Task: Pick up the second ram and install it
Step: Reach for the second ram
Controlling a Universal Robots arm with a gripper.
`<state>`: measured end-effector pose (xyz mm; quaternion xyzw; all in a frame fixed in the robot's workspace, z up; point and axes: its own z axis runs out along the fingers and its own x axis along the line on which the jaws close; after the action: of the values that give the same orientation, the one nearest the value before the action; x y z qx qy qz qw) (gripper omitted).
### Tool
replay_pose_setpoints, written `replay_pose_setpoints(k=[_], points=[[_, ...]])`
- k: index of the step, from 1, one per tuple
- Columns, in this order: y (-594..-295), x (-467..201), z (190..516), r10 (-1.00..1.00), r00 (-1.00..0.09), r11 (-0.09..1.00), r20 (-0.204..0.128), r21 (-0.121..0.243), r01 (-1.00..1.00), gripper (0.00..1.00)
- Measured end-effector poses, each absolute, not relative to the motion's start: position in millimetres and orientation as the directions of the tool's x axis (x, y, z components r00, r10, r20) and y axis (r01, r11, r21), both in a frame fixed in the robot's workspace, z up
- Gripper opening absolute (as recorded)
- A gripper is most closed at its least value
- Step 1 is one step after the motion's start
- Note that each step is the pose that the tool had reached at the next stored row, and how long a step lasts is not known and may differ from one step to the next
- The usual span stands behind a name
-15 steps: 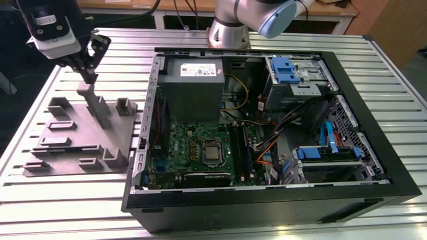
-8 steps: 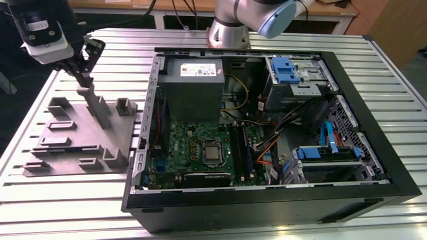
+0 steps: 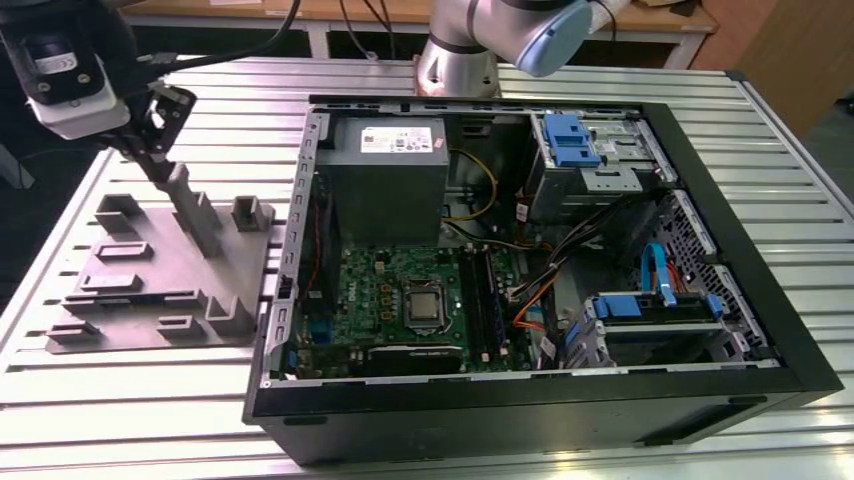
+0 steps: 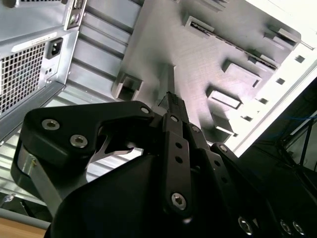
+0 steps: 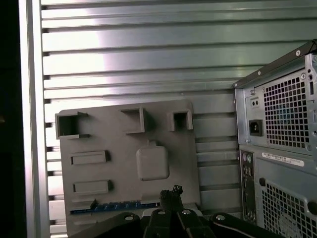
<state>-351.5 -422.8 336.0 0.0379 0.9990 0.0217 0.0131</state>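
Note:
The second ram (image 5: 115, 206) is a thin blue-green stick standing on its edge in a slot along one side of the grey moulded tray (image 5: 99, 136). My gripper (image 5: 171, 191) hangs high above the tray, away from that stick, with its fingers drawn together and nothing visibly between them. In the exterior view the gripper (image 3: 170, 172) is at the top of a tall narrow rib on the tray (image 3: 140, 285), on the exterior view's left of the open computer case (image 3: 534, 400). In the second wrist view the gripper (image 4: 171, 97) points down at that same rib.
The case lies open on the slatted aluminium table (image 3: 120, 400). Inside it are a grey power-supply box (image 3: 387, 150), a green motherboard with a silver square chip (image 3: 424, 306), memory slots (image 3: 483, 300) beside the chip, loose cables (image 3: 561, 260) and blue drive brackets (image 3: 567, 140). Upright blocks (image 3: 250, 212) stand on the tray.

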Motion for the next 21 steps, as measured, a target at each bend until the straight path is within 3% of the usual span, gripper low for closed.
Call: replay_pose_setpoints(k=[21], points=[[-431,-385,318,0.076,-0.997,0.996,-0.024,0.044,0.075,0.1]])
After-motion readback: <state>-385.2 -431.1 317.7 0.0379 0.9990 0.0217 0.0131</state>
